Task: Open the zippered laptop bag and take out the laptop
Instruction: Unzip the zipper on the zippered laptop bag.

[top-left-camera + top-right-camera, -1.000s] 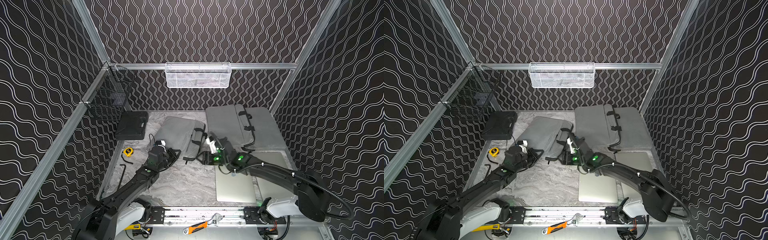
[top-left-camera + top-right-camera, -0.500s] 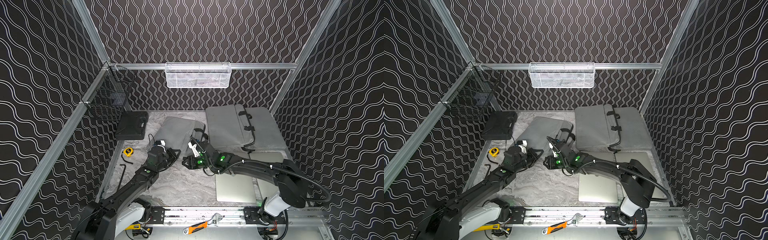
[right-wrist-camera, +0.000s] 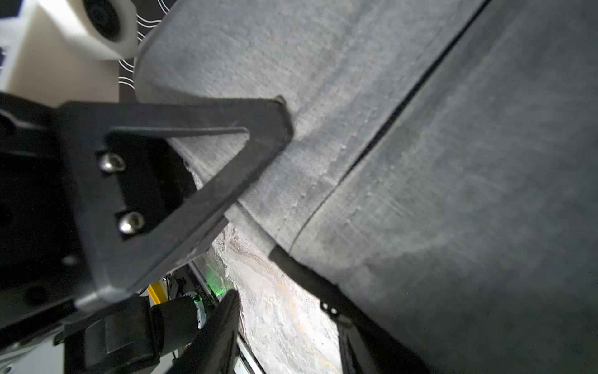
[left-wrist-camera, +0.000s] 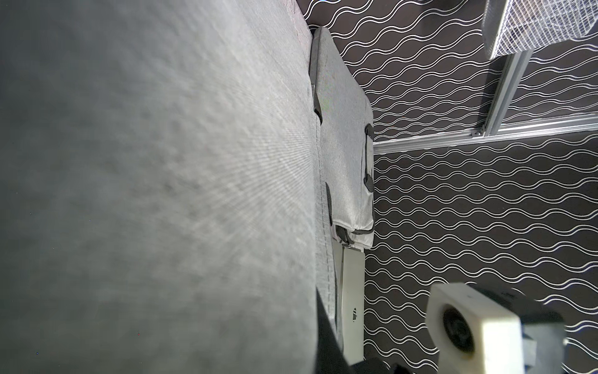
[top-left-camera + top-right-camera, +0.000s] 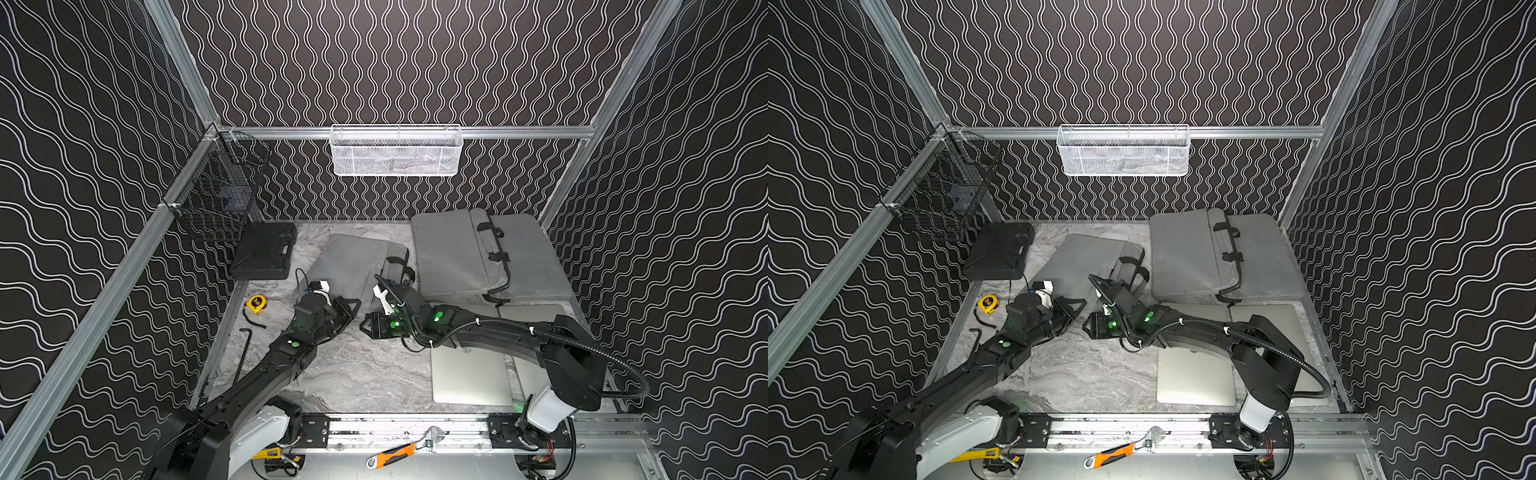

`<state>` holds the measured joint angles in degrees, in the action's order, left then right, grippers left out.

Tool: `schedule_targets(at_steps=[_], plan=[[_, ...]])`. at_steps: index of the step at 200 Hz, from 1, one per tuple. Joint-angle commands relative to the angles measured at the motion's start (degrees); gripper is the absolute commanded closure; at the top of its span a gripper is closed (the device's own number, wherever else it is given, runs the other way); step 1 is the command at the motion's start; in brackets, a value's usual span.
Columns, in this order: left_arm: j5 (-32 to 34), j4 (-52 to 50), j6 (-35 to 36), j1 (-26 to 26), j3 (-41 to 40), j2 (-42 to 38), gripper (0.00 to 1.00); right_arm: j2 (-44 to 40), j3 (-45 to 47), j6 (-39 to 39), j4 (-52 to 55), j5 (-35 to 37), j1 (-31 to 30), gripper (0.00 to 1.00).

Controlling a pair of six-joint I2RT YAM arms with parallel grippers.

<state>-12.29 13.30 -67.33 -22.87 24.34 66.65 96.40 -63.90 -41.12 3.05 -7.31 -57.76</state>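
A grey zippered laptop bag (image 5: 353, 262) (image 5: 1084, 259) lies left of the middle of the marble table, and its laptop is hidden. My left gripper (image 5: 352, 306) (image 5: 1077, 308) is shut on the bag's near corner. Its black triangular finger (image 3: 265, 119) lies flat on the fabric, and grey cloth (image 4: 161, 194) fills half of the left wrist view. My right gripper (image 5: 369, 328) (image 5: 1091, 326) (image 3: 284, 340) stands open just off the bag's near edge, with bare table between its fingers. A black zip band (image 3: 301, 272) runs along that edge, close to the right gripper.
A second grey bag (image 5: 478, 253) lies at the back right. Two silver notebook computers (image 5: 469, 374) (image 5: 536, 311) rest under my right arm. A black case (image 5: 264, 253), a yellow tape measure (image 5: 255, 303) and a hex key (image 5: 245, 353) sit left. An orange wrench (image 5: 395, 453) lies on the front rail.
My right arm has swung left from the second bag's near corner to the first bag's near edge, its jaws narrowing, then widening a little. The left arm has stayed put.
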Motion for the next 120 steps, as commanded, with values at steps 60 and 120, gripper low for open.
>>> schedule_targets(at_steps=[60, 120], plan=[[-0.51, 3.20, 1.69, 0.11, -0.60, -2.05, 1.00, 1.01, -0.88, 3.20, 1.08, 14.88, 0.28, 0.55], [-0.89, 3.18, 1.38, 0.14, -0.36, -2.29, 1.00, 1.28, -1.91, 4.84, 2.25, 19.27, 0.28, 0.52]])
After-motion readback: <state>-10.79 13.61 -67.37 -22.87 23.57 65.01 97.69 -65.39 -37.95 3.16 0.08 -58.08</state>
